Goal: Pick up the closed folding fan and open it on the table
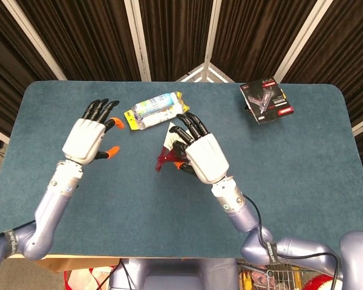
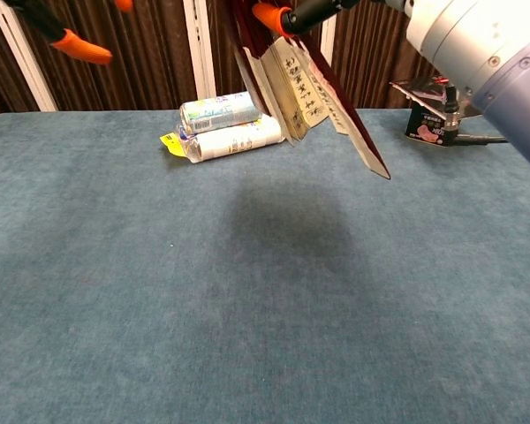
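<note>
My right hand (image 1: 199, 156) holds the folding fan (image 2: 305, 93) raised above the middle of the blue table. The fan has dark red ribs and a cream leaf with black writing, and it is spread a little, its long rib slanting down to the right. In the head view only its dark red end (image 1: 164, 161) and a pale corner show from under the hand. My left hand (image 1: 89, 138) hovers to the left of the fan with its fingers apart and nothing in it. Its orange fingertips (image 2: 78, 46) show at the top left of the chest view.
A yellow-edged pack of two white and blue rolls (image 1: 155, 110) lies just behind the fan, also seen as the pack (image 2: 225, 125) in the chest view. A black packaged tool (image 1: 267, 101) lies at the far right. The table edge (image 1: 24, 96) curves at the far left.
</note>
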